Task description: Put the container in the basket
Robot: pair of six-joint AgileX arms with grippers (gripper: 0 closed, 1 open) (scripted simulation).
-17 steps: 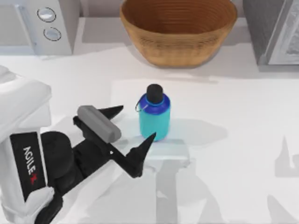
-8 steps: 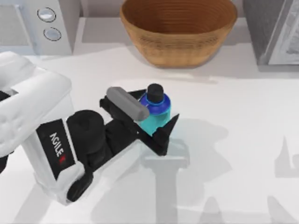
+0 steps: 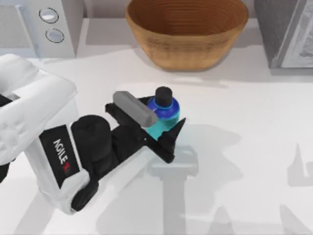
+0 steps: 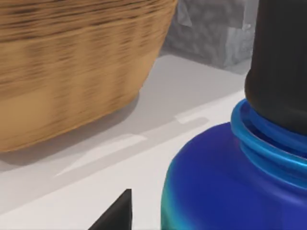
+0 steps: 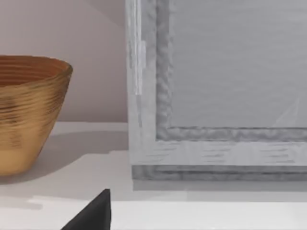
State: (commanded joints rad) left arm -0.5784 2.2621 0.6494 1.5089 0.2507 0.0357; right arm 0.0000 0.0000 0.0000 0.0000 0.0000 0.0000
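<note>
At the top view's far left, about ten o'clock, a grey boxy appliance [image 3: 41, 27] with two round dials stands at the back of the white table [image 3: 244, 147]. In front of it the left AgileX arm reaches in from roughly eight o'clock toward the table's middle, and the left gripper [image 3: 164, 120] has its black fingers set around the container [image 3: 164, 115]. One finger [image 3: 173, 139] lies at the bottle's five o'clock side, the other at its ten o'clock side behind the grey wrist block; the jaws stand narrow, close against the turquoise body, though I cannot tell from above whether they press it. The container stands upright on the table near its centre, black cap up, between the fingers. In the left wrist view the bottle's dark blue shoulder [image 4: 230, 182] and black cap [image 4: 280, 62] loom close, with a black fingertip [image 4: 117, 215] just beside it. The basket [image 3: 186, 29] sits at twelve o'clock, at the back, well apart from the bottle. At the far right, about two o'clock, another grey appliance [image 3: 288, 32] stands. The right wrist view shows that appliance's front [image 5: 216, 86], the basket's wall [image 5: 29, 110] and one dark fingertip [image 5: 93, 215] of the right gripper; whether it is wide or narrow I cannot tell.
</note>
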